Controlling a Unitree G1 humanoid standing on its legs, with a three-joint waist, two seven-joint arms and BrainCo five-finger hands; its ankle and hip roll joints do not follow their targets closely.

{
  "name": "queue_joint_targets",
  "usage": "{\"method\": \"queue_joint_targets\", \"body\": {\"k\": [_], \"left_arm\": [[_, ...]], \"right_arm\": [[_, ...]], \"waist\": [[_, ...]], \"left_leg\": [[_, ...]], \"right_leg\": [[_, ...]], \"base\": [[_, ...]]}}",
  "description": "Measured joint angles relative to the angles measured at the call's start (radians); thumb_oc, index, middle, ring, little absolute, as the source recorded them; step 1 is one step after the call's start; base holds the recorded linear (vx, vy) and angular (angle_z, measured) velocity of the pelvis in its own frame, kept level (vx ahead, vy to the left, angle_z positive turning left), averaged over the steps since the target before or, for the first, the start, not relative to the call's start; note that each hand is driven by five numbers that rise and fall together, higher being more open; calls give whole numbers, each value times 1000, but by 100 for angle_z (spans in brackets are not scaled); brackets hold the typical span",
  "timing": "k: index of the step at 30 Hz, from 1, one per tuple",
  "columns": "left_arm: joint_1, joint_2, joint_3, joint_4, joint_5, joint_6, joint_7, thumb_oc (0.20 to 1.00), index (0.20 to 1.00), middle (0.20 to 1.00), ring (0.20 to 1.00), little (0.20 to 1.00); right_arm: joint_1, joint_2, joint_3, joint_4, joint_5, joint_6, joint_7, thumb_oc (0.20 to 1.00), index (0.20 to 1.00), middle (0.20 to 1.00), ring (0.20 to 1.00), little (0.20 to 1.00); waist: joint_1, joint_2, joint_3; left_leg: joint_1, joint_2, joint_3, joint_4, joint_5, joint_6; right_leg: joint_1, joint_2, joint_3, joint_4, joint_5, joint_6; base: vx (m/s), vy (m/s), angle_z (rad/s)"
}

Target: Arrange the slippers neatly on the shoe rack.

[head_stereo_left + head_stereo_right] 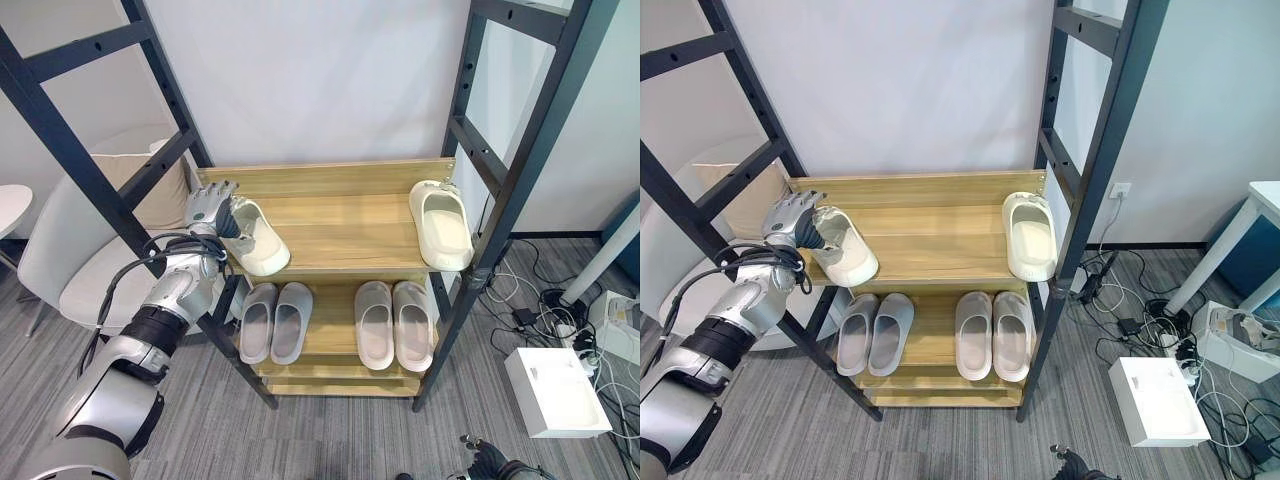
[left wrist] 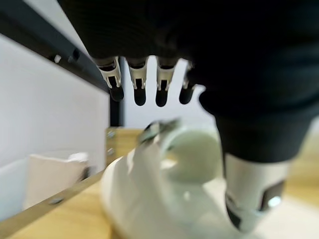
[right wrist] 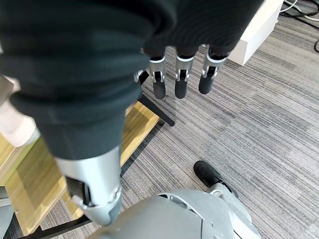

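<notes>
A wooden shoe rack [image 1: 345,232] stands between black frame posts. On its upper shelf a cream slipper [image 1: 258,242] lies at the left end, angled, and its mate [image 1: 441,225] lies at the right end. My left hand [image 1: 210,207] is at the left slipper's heel, open, with straight fingers [image 2: 139,82] above the slipper [image 2: 159,194] and the thumb [image 2: 249,199] beside it. A grey pair [image 1: 274,322] and a pale pair [image 1: 394,323] lie side by side on the lower shelf. My right hand [image 3: 179,74] hangs low over the carpet, open.
Black frame posts [image 1: 500,200] flank the rack on both sides; the left one runs close to my left arm. A white chair with a cushion [image 1: 75,250] stands at the left. A white box [image 1: 555,392] and loose cables lie on the floor at the right.
</notes>
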Motion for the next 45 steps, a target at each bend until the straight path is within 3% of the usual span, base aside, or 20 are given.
{"method": "queue_joint_targets", "body": {"k": [4, 5, 6, 7, 8, 16, 24, 32, 38, 45], "left_arm": [[-83, -28, -77, 132, 6, 2, 0, 1000, 1000, 1000, 1000, 1000], [-110, -39, -95, 180, 12, 1, -3, 598, 598, 598, 598, 598], [-124, -47, -109, 207, 12, 3, -6, 501, 501, 501, 501, 501], [-134, -53, -127, 230, 33, 2, -10, 263, 263, 263, 263, 263], [-141, -58, -137, 247, 44, 3, -7, 200, 200, 200, 200, 200], [-249, -94, -216, 398, 119, 12, 17, 200, 200, 200, 200, 200], [-268, -109, -237, 387, 119, 8, 19, 200, 200, 200, 200, 200], [-248, -53, -232, 105, 118, -36, 29, 200, 200, 200, 200, 200], [-217, -37, -226, -70, 118, -56, 47, 200, 200, 200, 200, 200], [-203, 42, -199, -248, 118, -106, 80, 200, 200, 200, 200, 200]], "right_arm": [[-2, -3, 18, 0, 1, -4, -1, 1000, 1000, 1000, 1000, 1000], [-7, -9, 30, 0, 1, -9, -1, 1000, 1000, 1000, 1000, 1000], [-10, -12, 35, 0, 1, -13, -1, 1000, 1000, 1000, 1000, 1000], [-12, -12, 37, 0, 0, -16, -1, 1000, 1000, 1000, 1000, 1000], [-13, -11, 38, 0, 0, -17, -1, 1000, 1000, 1000, 1000, 1000], [-32, -23, 78, 0, 2, -40, -4, 1000, 1000, 1000, 1000, 1000], [-48, -23, 109, 0, 3, -47, -5, 1000, 1000, 1000, 1000, 1000], [-50, -15, 109, 0, 21, -60, -13, 1000, 1000, 1000, 1000, 1000], [-49, -12, 104, 0, 21, -67, -29, 1000, 1000, 1000, 1000, 1000], [-48, -6, 60, 1, 21, -68, -39, 1000, 1000, 1000, 1000, 1000]], "waist": [[0, 3, -2], [-3, 7, -5], [-2, 10, -7], [-6, 14, -9], [-6, 16, -11], [-24, 18, -14], [-24, 16, -13], [-16, -10, 3], [-20, -11, 5], [-21, -5, 18]], "left_leg": [[1, 0, 2, 0, -5, -6], [0, 0, 3, 0, -5, -6], [0, 0, 2, 0, -5, -6], [-1, 0, 3, 0, -5, -6], [-1, 0, 3, 0, -5, -6], [-4, 0, 12, 0, -6, -6], [-3, 1, 23, 0, -7, -1], [-6, -1, 20, 0, -5, 4], [-5, 0, 18, 0, -4, 4], [-1, 1, 20, 0, -5, 4]], "right_leg": [[-2, 0, 0, 0, 0, 0], [-3, 0, 1, 0, 0, 0], [-3, 0, 0, 0, 0, 0], [-4, 0, 1, 0, 0, 0], [-5, 0, 2, 0, 0, 0], [-17, 1, 22, 0, 2, 0], [-20, 0, 25, 1, 2, 0], [-15, -1, 24, 1, 1, 0], [-15, 0, 22, 0, 1, 0], [-15, 0, 25, 0, 1, 1]], "base": [[0, 0, 0], [0, 0, 0], [0, 0, 0], [0, 0, 0], [11, 6, -5], [5, 9, -7], [4, 4, -2], [0, 0, 0], [0, 0, 0], [0, 0, 0]]}}
